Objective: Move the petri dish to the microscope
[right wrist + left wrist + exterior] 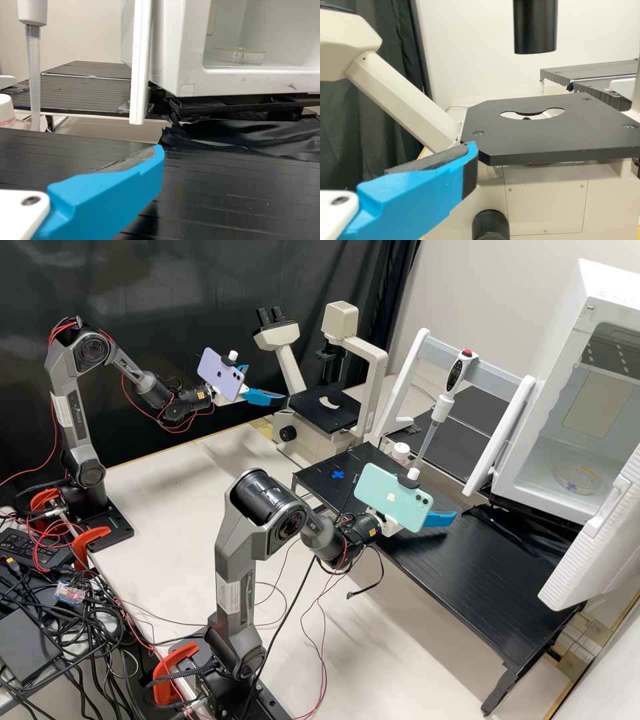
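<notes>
Inside the white open-fronted chamber, the clear petri dish [577,479] lies flat on the floor; in the right wrist view, the dish [236,55] shows beyond the opening's edge. The microscope [313,407] stands at the back, its black stage [555,135] bare around a cut-out. My left gripper [267,383] is open and empty beside the stage; in its wrist view, the gripper [472,156] has a bare pad. Over the black rack, short of the chamber, is my right gripper [441,517], open, with a bare pad on the gripper [156,157] in its wrist view.
The chamber's door [593,540] stands open at the right. A pipette [440,407] hangs on a white stand beside a small white-capped bottle [400,452]. The black rack [467,573] spans the space before the chamber. Cables lie near both arm bases.
</notes>
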{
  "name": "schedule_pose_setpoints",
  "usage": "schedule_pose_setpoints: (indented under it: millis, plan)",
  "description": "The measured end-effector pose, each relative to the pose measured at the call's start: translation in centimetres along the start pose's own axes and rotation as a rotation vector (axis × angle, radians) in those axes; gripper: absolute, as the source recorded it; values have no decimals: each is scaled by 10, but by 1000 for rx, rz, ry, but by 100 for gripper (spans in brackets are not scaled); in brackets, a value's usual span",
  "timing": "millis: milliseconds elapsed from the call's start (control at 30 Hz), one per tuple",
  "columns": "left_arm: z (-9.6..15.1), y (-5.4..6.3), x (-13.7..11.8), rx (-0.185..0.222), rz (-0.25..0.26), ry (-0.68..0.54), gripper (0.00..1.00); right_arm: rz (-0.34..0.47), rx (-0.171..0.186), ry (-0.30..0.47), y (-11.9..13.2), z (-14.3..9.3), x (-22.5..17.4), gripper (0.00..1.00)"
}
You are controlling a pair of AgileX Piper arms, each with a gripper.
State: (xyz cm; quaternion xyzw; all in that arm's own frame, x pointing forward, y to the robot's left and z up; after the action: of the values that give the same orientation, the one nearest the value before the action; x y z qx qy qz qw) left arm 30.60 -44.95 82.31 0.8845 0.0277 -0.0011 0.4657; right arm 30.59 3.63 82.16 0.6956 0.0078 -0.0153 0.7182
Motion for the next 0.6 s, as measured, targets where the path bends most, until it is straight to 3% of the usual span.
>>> schedule_pose_setpoints:
  millis: [400,600]
  plan:
    - [0,0,0,0,0,0,100,1,-8,-22,3,9,-4,100]
    - [0,0,0,0,0,0,100,39,26,-32,23,24,-15,100]
